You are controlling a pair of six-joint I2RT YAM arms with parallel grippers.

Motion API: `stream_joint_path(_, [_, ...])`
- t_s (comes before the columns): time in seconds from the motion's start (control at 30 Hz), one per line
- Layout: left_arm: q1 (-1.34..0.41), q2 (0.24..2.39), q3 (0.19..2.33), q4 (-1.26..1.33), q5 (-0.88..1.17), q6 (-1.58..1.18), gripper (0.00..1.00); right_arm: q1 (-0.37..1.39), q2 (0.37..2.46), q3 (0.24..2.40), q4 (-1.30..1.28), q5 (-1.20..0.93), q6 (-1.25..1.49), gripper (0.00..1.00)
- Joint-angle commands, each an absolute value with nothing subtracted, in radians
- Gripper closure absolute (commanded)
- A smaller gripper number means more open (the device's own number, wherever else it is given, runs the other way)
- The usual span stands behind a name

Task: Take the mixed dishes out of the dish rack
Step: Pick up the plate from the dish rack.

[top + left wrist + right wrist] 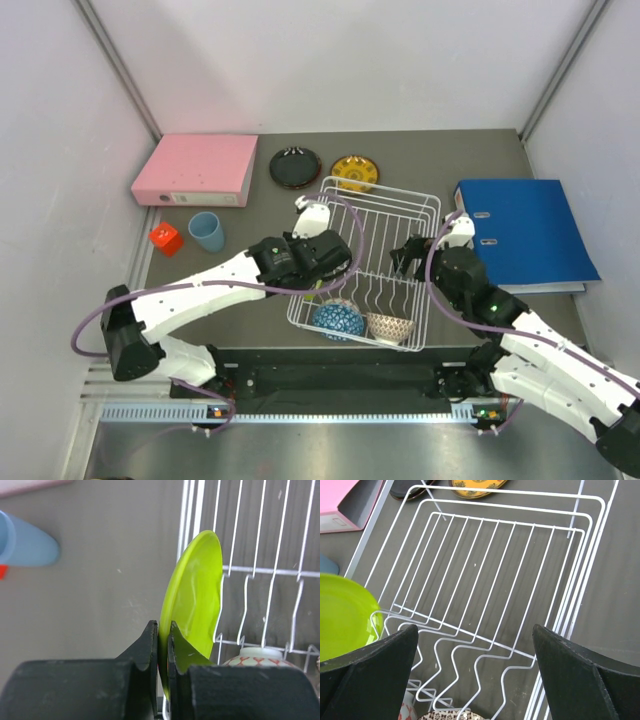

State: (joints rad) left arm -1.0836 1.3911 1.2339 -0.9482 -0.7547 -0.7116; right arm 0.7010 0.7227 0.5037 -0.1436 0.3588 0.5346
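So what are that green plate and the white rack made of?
Lime green plate: probably plastic or melamine, judging by its thin edge, flat colour and soft sheen; glazed ceramic is possible. Dish rack: thin bent rods with an even white finish, likely coated metal wire.

In the left wrist view we see the lime green plate point(192, 600) only down to the left gripper point(162, 627), whose fingers cover its lower rim. The pale blue cup point(22, 545) is blurred and cut by the left edge. The beige patterned bowl point(257, 657) shows only a strip (the gripper body hides the rest). From above, we find the plate almost wholly hidden under that gripper. In the right wrist view, the top edge cuts the yellow patterned plate point(477, 485).
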Motion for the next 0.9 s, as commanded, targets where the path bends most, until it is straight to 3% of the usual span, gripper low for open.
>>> stream_joint_path(0.0, [-1.091, 1.318, 1.379, -0.971, -0.819, -0.672, 1.00, 0.689, 0.716, 0.523, -0.120, 0.370, 0.528, 0.04])
stream_joint_path(0.17, [-1.092, 1.272, 1.425, -0.913, -0.903, -0.597, 1.00, 0.687, 0.706, 0.529, -0.126, 0.385, 0.523, 0.04])
stream_joint_path(0.33, [-1.045, 1.241, 1.460, -0.685, -0.942, -0.416, 1.00, 0.689, 0.683, 0.558, -0.158, 0.443, 0.505, 0.03])
stream_joint_path(0.47, [-0.883, 1.319, 1.527, -0.491, -0.751, -0.389, 1.00, 0.689, 0.673, 0.584, -0.187, 0.465, 0.492, 0.02])
stream_joint_path(0.57, [-0.648, 1.417, 1.589, -0.436, -0.488, -0.471, 1.00, 0.689, 0.664, 0.588, -0.199, 0.466, 0.494, 0.02])
stream_joint_path(0.87, [-0.417, 1.909, 1.966, -0.249, 0.068, -0.693, 1.00, 0.687, 0.675, 0.597, -0.192, 0.457, 0.492, 0.02])
